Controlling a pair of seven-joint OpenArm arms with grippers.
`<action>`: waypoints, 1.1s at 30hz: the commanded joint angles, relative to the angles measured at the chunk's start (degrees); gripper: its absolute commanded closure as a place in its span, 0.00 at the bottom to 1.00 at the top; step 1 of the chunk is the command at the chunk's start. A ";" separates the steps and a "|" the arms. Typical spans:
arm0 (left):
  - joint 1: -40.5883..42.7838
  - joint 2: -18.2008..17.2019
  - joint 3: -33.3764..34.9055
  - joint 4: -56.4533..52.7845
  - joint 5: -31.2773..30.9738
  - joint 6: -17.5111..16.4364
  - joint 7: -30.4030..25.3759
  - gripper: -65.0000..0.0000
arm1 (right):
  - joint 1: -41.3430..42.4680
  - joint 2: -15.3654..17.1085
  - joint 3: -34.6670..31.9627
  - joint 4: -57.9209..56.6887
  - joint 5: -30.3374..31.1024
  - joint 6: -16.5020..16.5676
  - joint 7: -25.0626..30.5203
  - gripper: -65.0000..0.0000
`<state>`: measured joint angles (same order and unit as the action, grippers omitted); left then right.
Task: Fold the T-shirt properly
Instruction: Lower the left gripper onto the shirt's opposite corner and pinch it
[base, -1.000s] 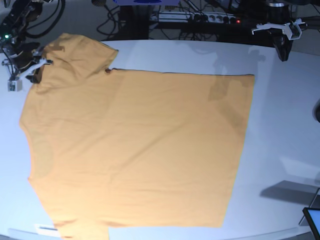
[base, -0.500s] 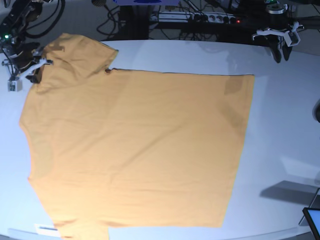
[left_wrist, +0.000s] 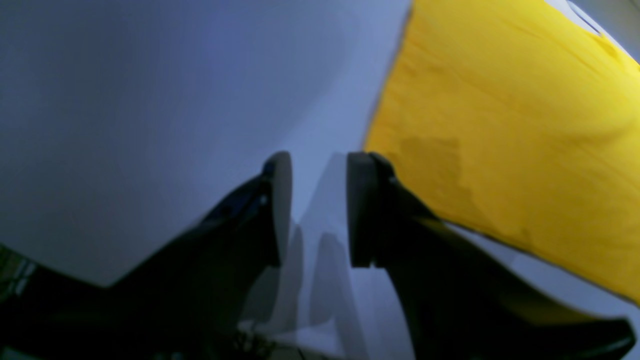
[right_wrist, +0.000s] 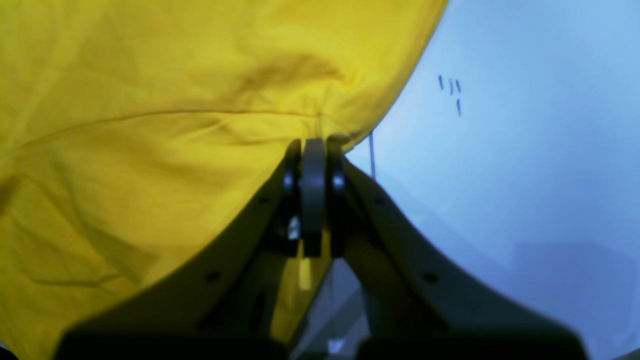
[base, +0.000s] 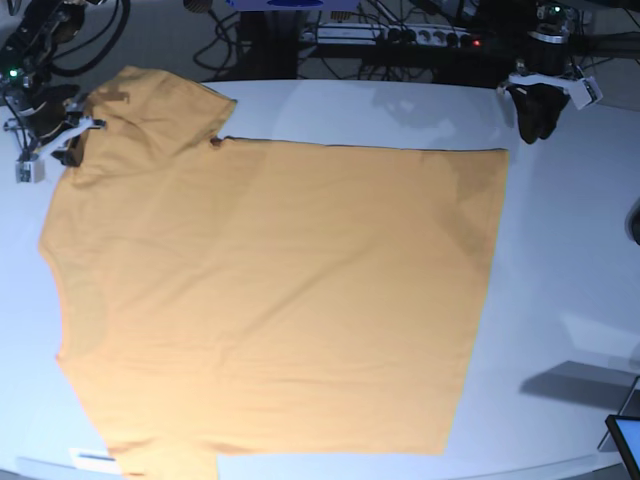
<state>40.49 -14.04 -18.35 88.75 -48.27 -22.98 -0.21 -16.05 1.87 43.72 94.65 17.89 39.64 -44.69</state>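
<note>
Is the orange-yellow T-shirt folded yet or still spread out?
Spread flat: the orange-yellow cloth T-shirt covers the white table; no body fold visible.

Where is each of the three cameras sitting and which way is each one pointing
Base: high above the white table, looking down on the plain orange-yellow cloth T-shirt spread flat; both arms show at the far corners.
Left wrist: on the left arm, looking down past the left gripper, jaws apart over bare table beside the shirt's corner.
Right wrist: on the right arm, looking along the right gripper, shut on the shirt's edge.
Shared: all three views show the T-shirt and the table.
</note>
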 joint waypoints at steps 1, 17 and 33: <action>0.61 -0.59 -0.42 0.79 -0.65 -1.41 0.25 0.71 | -0.17 0.37 -0.08 0.43 -0.53 0.36 -1.25 1.00; -5.28 -0.59 -7.72 -6.68 -9.09 -3.87 14.93 0.71 | -0.43 0.46 -2.89 0.43 -0.70 0.36 -1.16 1.00; -10.29 -0.68 -7.63 -9.23 -9.09 -8.97 26.10 0.66 | -0.43 0.37 -2.89 0.43 -0.79 0.36 -0.98 1.00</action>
<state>29.15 -14.41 -25.74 79.68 -58.83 -33.08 23.75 -16.21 1.89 40.84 94.72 18.09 39.64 -44.05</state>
